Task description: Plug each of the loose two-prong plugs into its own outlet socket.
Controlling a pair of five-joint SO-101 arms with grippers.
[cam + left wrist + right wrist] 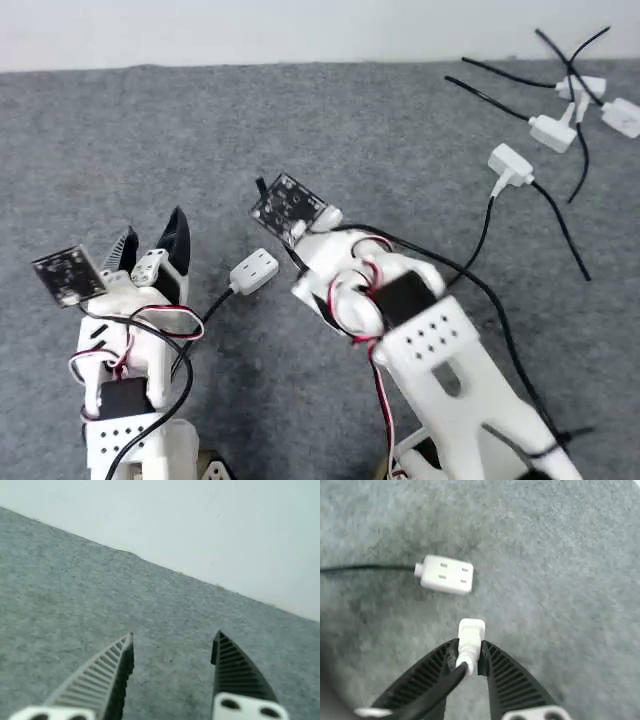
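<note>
R gripper point(469, 649) pinched on a white plug point(471, 632), fingers pressed to both its sides. The plug's black cord point(440, 690) runs back between the fingers. Front end of the plug sticks out past the fingertips and points at the white socket point(445, 574). Plug is near the socket but not touching, w/ a strip of grey mat point(560, 570) between them. Prongs can't be made out. Socket lies flat on the mat, slotted face up, two pairs of slots showing. Its black cable point(365, 568) leaves from one short end.

L gripper point(174, 639) spread wide, nothing between the fingers, just mat beneath. In the high view it sits near the socket on the cable-end side, apart from it.

More white sockets with plugs already in them: one point(510, 163) well apart from the socket, beyond the R arm, and a cluster point(550, 130) farther still in a tangle of black cords, all lying on the mat.
</note>
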